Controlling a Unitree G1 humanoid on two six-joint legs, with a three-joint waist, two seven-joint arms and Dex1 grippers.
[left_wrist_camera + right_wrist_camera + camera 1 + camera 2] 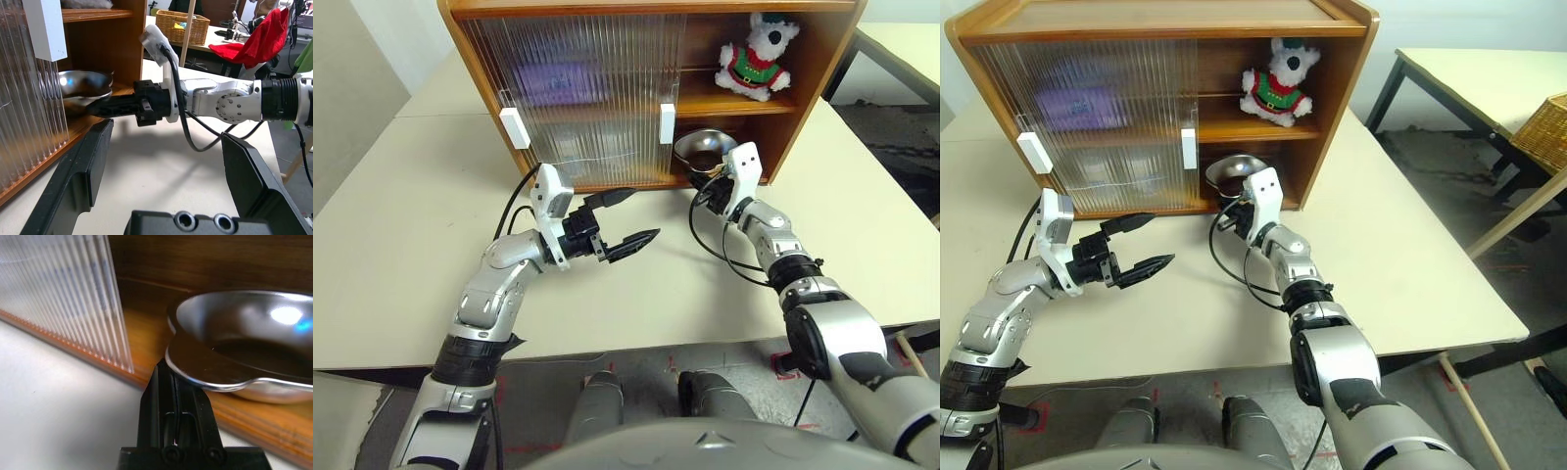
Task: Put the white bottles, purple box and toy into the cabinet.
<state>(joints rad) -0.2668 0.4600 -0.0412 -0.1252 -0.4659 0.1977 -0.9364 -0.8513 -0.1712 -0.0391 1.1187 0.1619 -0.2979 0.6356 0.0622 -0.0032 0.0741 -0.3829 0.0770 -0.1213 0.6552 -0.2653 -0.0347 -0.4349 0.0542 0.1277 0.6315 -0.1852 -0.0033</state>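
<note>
The wooden cabinet [822, 59] stands at the back of the table, its ribbed sliding doors [587, 88] covering the left part. The toy [756, 57], a white plush bear in red and green, sits on the upper shelf in the open right bay. A purple blur behind the upper door is the purple box [558, 83]. The white bottles are hidden. My right gripper [168, 369] is shut, its tip at the rim of a steel bowl [244, 342] on the lower shelf. My left gripper [641, 216] hangs open and empty over the table, in front of the doors.
The cream table [411, 245] spreads wide to the left and right of the cabinet. White handles [667, 123] mark the door edges. A second table [1489, 78], a wicker basket [1542, 127] and a red cloth [264, 39] lie off to the right.
</note>
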